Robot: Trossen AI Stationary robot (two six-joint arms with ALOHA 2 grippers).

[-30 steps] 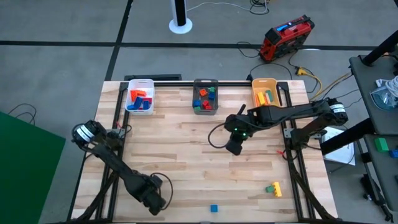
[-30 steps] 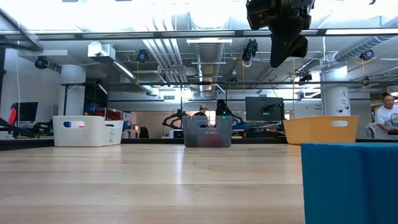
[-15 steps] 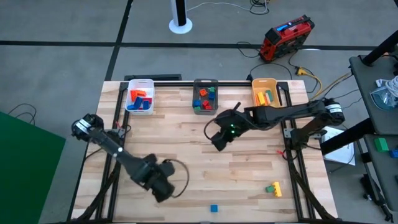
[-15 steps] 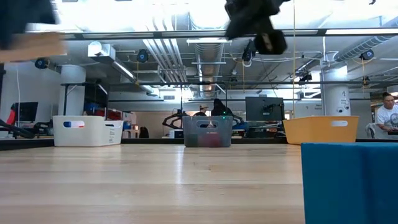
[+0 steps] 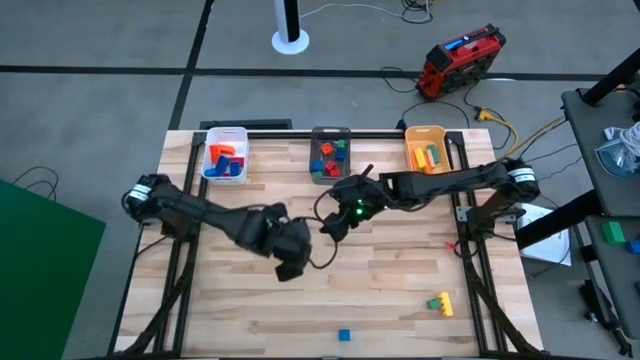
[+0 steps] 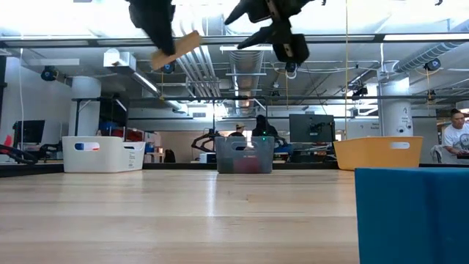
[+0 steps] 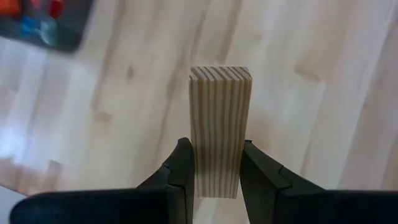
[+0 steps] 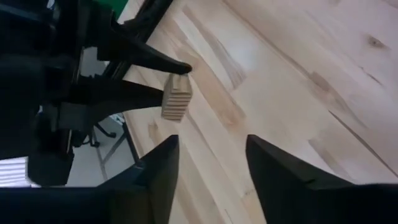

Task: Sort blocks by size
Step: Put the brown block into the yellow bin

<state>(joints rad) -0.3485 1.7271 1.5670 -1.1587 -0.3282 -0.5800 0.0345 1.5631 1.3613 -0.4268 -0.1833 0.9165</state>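
1. The left gripper (image 7: 214, 171) hangs above the middle of the table (image 5: 400, 290), its fingers (image 7: 181, 168) clamped on the two sides of a wood bar (image 7: 219, 127) that sticks out past their tips.
2. In the low view the bar (image 6: 176, 50) is tilted, high above the table.
3. The right gripper (image 8: 208, 168) is near the left one, just in front of the grey bin (image 5: 330, 155); its fingers (image 8: 163, 171) stand apart with nothing between them.
4. The right wrist view shows the bar (image 8: 176, 98) held by the other arm, a little way ahead of the right fingers and apart from them.
5. Three bins stand along the table's far edge: a white bin (image 5: 226, 153) with red, orange and blue blocks (image 5: 225, 160), the grey bin with small mixed blocks, and an orange bin (image 5: 427, 148) with yellow and green pieces.
6. Loose on the table near the front: a blue cube (image 5: 343, 335) at the front edge, and a green block (image 5: 434, 302) touching a yellow block (image 5: 446, 304) toward the right side.
7. In the low view the blue cube (image 6: 410, 216) fills the lower right corner.
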